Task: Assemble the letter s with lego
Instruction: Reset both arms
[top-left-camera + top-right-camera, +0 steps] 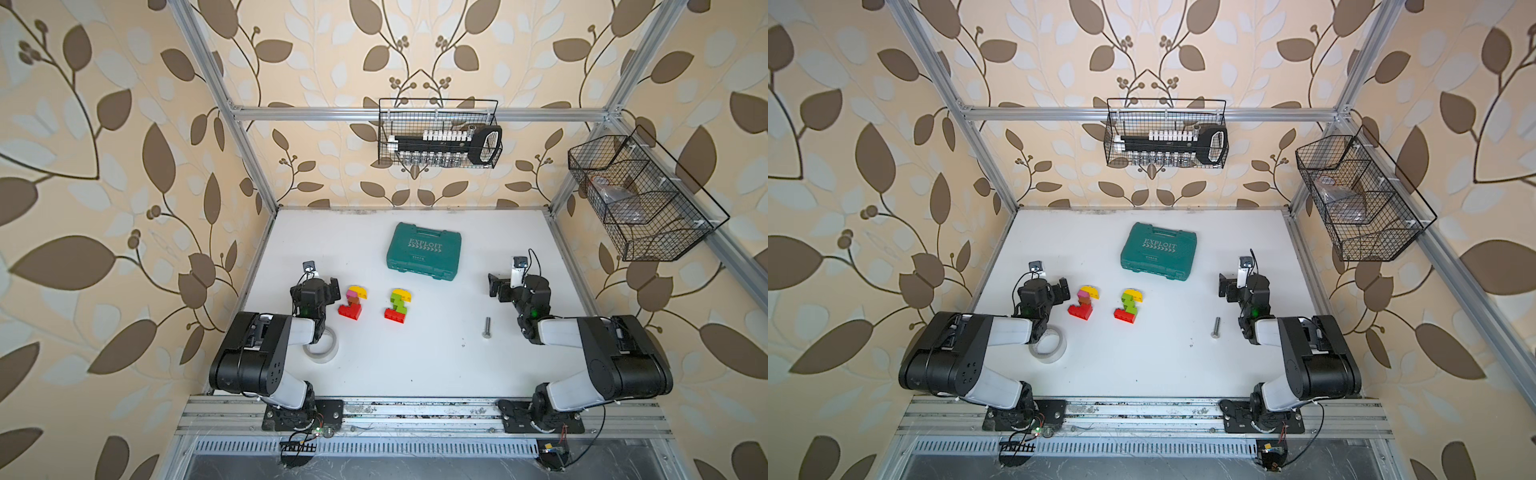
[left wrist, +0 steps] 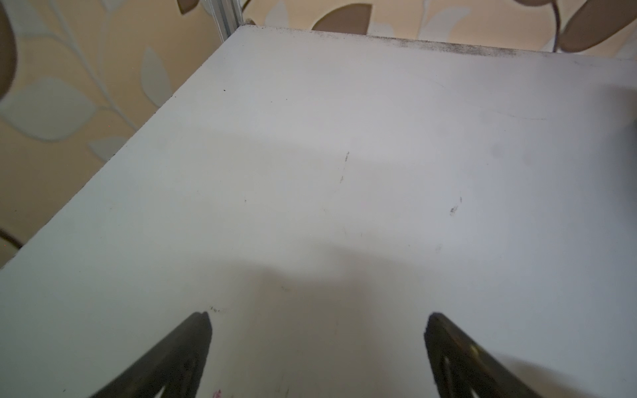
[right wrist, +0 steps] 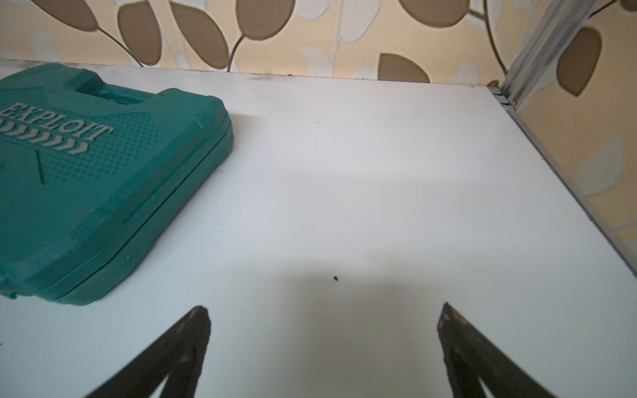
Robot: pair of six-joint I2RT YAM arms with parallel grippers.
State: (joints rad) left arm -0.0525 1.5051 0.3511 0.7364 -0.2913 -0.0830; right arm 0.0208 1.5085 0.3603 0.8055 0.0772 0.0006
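Note:
Two lego builds lie on the white table (image 1: 415, 357) in both top views. The left lego build (image 1: 353, 302) (image 1: 1084, 302) has a yellow brick at the far end, then pink and brown, with red at the near end. The right lego build (image 1: 398, 306) (image 1: 1129, 306) runs yellow, green, red. My left gripper (image 1: 316, 287) (image 1: 1045, 291) (image 2: 319, 320) hovers open just left of the left build, holding nothing. My right gripper (image 1: 514, 289) (image 1: 1241, 286) (image 3: 324, 312) stands open and empty at the right side, far from the bricks. Neither wrist view shows any lego.
A green tool case (image 1: 428, 251) (image 3: 103, 179) lies toward the back middle. A grey bolt (image 1: 486, 328) rests near the right arm. A clear tape roll (image 1: 322, 347) sits under the left forearm. Wire baskets hang on the back wall (image 1: 440, 133) and the right frame (image 1: 640, 199).

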